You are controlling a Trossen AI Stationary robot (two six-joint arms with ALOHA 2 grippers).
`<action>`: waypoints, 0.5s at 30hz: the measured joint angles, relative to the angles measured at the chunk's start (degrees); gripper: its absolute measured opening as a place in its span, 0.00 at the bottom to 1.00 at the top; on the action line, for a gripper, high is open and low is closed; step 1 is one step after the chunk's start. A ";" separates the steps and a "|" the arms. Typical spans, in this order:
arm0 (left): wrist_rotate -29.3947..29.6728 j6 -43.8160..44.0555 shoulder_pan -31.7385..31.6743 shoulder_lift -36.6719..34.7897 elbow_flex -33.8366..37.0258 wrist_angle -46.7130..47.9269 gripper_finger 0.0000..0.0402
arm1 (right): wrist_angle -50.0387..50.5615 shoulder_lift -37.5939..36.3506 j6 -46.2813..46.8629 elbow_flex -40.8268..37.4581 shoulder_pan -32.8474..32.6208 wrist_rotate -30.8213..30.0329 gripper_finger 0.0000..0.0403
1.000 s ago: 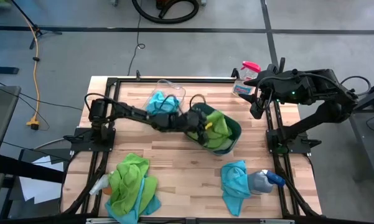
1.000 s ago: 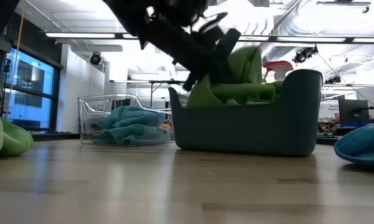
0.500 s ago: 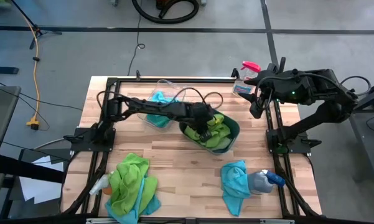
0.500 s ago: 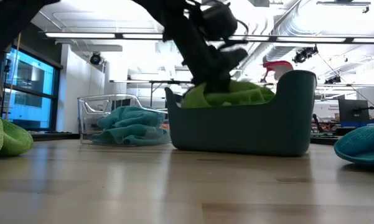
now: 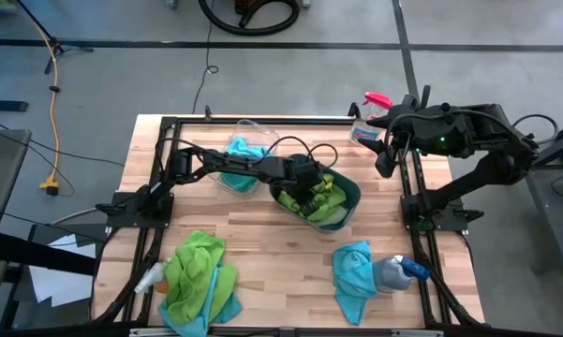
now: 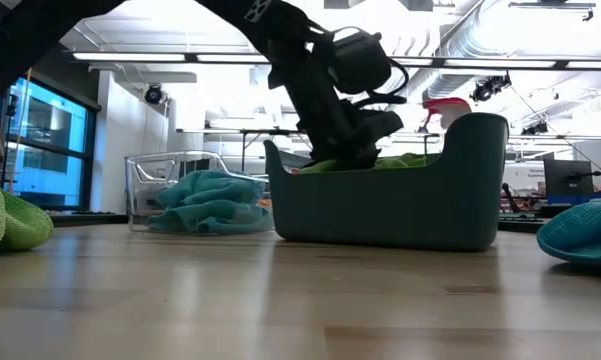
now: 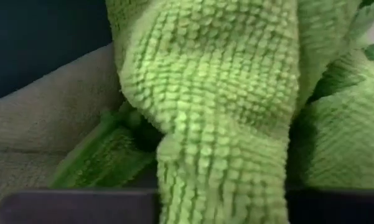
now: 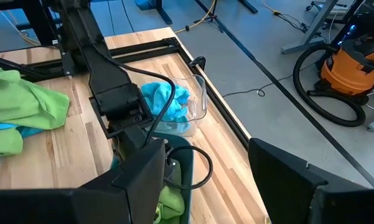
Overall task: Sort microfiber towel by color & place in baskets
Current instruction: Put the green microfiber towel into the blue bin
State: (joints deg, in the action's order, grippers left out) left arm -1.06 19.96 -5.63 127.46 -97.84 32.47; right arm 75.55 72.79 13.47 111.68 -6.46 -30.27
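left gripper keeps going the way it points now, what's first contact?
Most likely the green towel in the teal basket. The left gripper points down into that basket, and the towel fills its wrist view. Contact may already be made; the depth is unclear.

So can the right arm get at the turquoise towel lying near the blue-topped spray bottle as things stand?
Probably yes: the turquoise towel lies uncovered on the right arm's side, and the right gripper hangs free near the far edge, with only the pink-topped spray bottle beside it.
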 joint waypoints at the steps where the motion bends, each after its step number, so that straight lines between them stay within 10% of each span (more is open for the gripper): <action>1: 0.00 0.13 0.01 0.00 0.03 -0.14 0.24 | 0.00 0.00 0.00 0.00 0.00 -0.01 0.57; 15: -7.43 -2.53 -0.32 -2.92 0.22 -0.47 0.59 | 0.02 0.00 -0.90 0.00 0.00 -0.05 0.57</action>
State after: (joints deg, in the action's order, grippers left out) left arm -8.49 17.43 -5.95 124.55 -97.62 32.01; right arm 75.57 72.79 12.58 111.68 -6.46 -30.32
